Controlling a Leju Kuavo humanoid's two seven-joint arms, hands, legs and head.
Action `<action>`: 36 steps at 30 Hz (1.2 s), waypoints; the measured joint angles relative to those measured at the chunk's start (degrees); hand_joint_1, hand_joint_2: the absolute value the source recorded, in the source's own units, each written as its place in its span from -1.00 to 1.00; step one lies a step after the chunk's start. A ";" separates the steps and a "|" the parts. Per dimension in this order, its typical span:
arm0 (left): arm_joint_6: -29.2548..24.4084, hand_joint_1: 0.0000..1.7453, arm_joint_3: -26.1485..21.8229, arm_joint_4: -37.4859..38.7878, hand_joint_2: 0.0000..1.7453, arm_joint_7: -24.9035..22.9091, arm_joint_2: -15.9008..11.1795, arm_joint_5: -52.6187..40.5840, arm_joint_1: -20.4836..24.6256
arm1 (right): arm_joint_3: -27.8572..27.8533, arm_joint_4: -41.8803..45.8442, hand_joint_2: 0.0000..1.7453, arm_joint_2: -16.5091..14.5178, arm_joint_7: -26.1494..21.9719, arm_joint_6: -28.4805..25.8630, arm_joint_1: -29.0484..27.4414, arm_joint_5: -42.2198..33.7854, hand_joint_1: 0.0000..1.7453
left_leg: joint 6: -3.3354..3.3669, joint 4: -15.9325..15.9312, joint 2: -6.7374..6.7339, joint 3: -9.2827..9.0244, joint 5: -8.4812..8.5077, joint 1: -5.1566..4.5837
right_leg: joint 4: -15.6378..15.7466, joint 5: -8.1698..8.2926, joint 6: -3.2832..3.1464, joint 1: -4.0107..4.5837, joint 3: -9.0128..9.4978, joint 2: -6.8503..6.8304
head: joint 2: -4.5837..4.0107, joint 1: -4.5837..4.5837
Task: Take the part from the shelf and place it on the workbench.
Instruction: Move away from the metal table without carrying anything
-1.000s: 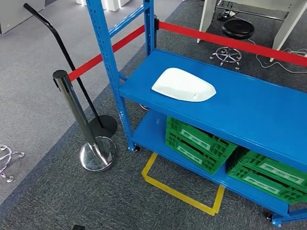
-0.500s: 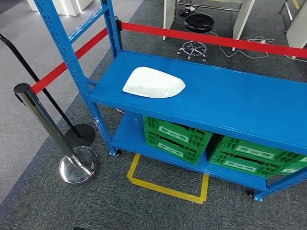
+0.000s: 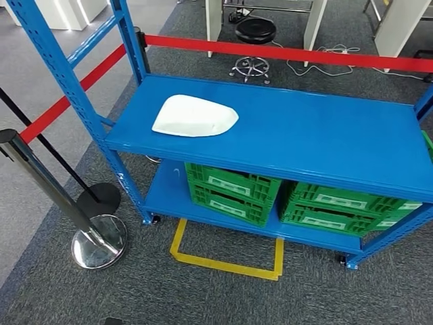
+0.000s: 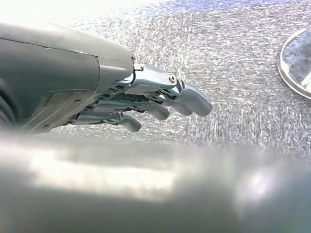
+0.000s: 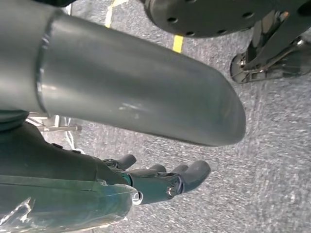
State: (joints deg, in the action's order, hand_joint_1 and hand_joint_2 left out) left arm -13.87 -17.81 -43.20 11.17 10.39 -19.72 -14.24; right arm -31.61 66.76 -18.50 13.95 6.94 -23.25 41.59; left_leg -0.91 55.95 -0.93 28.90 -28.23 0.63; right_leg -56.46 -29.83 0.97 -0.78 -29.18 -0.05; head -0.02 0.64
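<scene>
A white, smooth, teardrop-shaped part (image 3: 195,116) lies flat on the upper board of a blue metal shelf (image 3: 316,142), toward its left end. My left hand (image 4: 146,99) hangs over grey carpet in the left wrist view, fingers stretched out and slightly apart, holding nothing. My right hand (image 5: 161,179) also hangs above the carpet in the right wrist view, fingers extended and empty. Both hands are far from the part.
Two stacks of green crates (image 3: 230,191) (image 3: 337,206) sit on the lower board. A chrome stanchion (image 3: 56,196) with a red belt (image 3: 286,53) stands left of the shelf. Yellow tape (image 3: 224,261) marks the carpet in front. A black stool (image 3: 252,34) and table legs stand behind.
The camera has turned, so the shelf and part have shifted left in the picture and more of the shelf's right end shows. The part has not moved on the shelf.
</scene>
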 joint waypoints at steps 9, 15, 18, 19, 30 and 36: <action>-0.99 -1.00 3.32 1.43 1.00 0.76 -1.51 3.11 0.22 | -0.17 -0.75 0.00 0.00 0.73 -0.17 0.16 0.02 -1.00 | -0.55 12.30 0.37 5.64 -4.01 0.17 | 0.11 0.35 -1.15 0.12 0.53 0.27 | 0.00 -0.49; -1.32 -1.00 6.42 2.50 1.00 1.49 -2.89 5.33 0.60 | 0.90 -1.67 1.00 0.30 0.23 -0.61 0.50 -0.47 -1.00 | 0.75 0.59 0.77 1.20 0.36 -0.14 | -0.08 0.12 0.14 0.44 0.12 0.51 | 0.00 -0.44; -0.77 -1.00 7.97 3.37 1.00 1.04 -3.62 6.81 1.00 | 3.04 -4.44 1.00 1.40 -0.72 -0.95 1.26 -3.18 -1.00 | 1.71 -0.11 0.49 1.22 0.93 0.12 | -4.08 -2.65 0.86 0.26 -2.02 0.42 | 0.00 -0.17; -0.41 -1.00 8.38 3.56 1.00 0.76 -3.87 7.23 1.30 | 3.81 -5.71 1.00 1.84 -1.11 -1.09 1.50 -4.33 -1.00 | 1.87 -0.12 0.40 1.34 0.99 0.08 | -7.84 -4.64 1.06 0.18 -3.81 0.38 | 0.00 -0.06; 4.12 -1.00 11.58 4.41 -1.00 -2.92 -5.85 11.31 5.81 | 11.74 -21.11 1.00 6.64 -5.18 -3.03 2.35 -16.45 -1.00 | 0.32 0.23 0.31 1.42 1.10 -0.41 | -0.21 0.15 -0.09 0.49 0.18 0.10 | 0.00 -0.22; 6.71 -1.00 12.96 7.56 -1.00 -5.21 -7.08 13.60 5.80 | 16.35 -26.78 1.00 9.42 -7.57 -4.14 5.42 -23.25 -1.00 | 3.19 0.08 0.32 1.33 1.08 -0.33 | 0.10 0.45 -0.34 0.63 0.04 0.00 | 0.00 -0.54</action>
State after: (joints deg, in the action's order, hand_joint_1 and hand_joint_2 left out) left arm -7.16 -4.85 -35.64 5.97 3.31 -6.12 -8.44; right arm -15.26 39.98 -9.08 6.38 2.80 -17.83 18.35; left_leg 2.28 56.02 -0.60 30.23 -27.15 0.30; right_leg -56.36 -29.38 0.63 -0.14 -29.14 -0.05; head -0.02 0.10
